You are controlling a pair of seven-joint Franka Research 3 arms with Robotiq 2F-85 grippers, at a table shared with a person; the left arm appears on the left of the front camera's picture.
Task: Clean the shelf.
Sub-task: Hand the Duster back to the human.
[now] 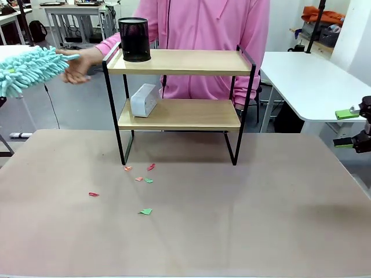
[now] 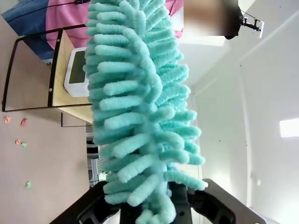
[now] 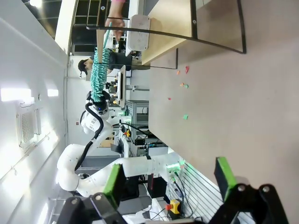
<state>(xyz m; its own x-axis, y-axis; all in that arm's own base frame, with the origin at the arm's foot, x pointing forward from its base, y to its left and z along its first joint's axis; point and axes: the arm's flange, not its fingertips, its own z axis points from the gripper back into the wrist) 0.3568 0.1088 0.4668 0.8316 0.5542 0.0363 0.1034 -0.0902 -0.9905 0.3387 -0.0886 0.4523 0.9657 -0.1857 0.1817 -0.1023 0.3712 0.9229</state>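
Note:
The shelf [image 1: 179, 62] is a two-tier rack with a black frame and two wooden boards, standing mid-table at the far side. On its top board is a black mesh cup [image 1: 134, 39], and on the lower board a white box [image 1: 144, 99]. At the far left a teal fluffy duster [image 1: 26, 69] hangs in the air, its tip touched by the person's hand [image 1: 78, 65]. In the left wrist view my left gripper [image 2: 154, 207] is shut on the base of the duster [image 2: 140, 107]. My right gripper [image 1: 349, 128] stands open at the right edge, its green pads [image 3: 114, 179] apart with nothing between them.
Several small red and green paper scraps [image 1: 145, 211] lie on the brown table [image 1: 261, 220] in front of the shelf's left leg. A person in pink [image 1: 203, 23] stands behind the shelf. A white table [image 1: 313, 81] stands at the back right.

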